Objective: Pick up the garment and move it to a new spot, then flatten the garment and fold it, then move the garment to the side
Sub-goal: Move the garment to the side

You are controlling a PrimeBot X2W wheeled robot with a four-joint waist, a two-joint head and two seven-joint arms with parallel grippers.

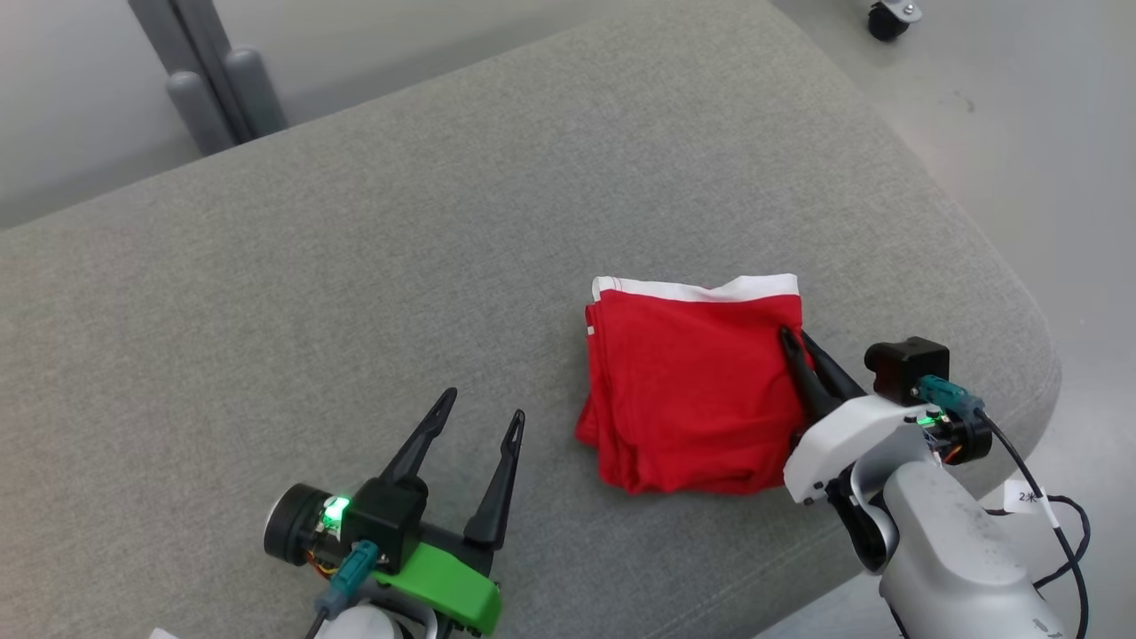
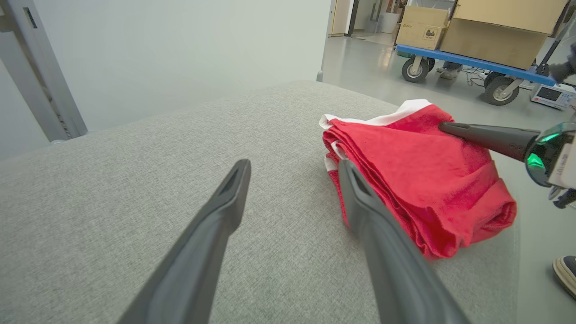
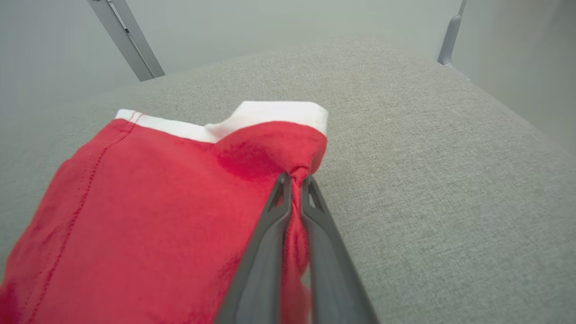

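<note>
One red garment point(image 1: 688, 390), folded into a thick, rough square, flat on the grey cushion point(image 1: 355, 266), right of centre and close to the cushion's near and right edges. White band point(image 1: 701, 288) along its far edge; stacked fold edges down its left side.

Clamped on the garment's right edge, a little nearer than the band's right corner: the right gripper point(image 1: 794, 342). Seen from the right wrist, both fingers of this gripper point(image 3: 296, 177) pressed together, a pinch of red cloth bunched between the tips. All the rest of the garment point(image 3: 148, 202) spread to the left of those fingers, resting on the cushion.

Spread wide and holding nothing: the left gripper point(image 1: 484, 404), low over bare cushion to the left of the garment, fingers pointing far and slightly right. A strip of grey fabric between its right-hand finger and the garment's left edge in the head view, so apart. From the left wrist point(image 2: 293, 166), that same finger's tip just beside the fold edges of the garment point(image 2: 418, 166).

Containers: two cardboard boxes point(image 2: 423, 27) point(image 2: 499, 31) side by side on a blue wheeled cart point(image 2: 472, 60), on the floor far beyond the cushion. Both shut; contents not to be told. Toe of a shoe point(image 2: 568, 272) on the floor past the cushion's right edge.
</note>
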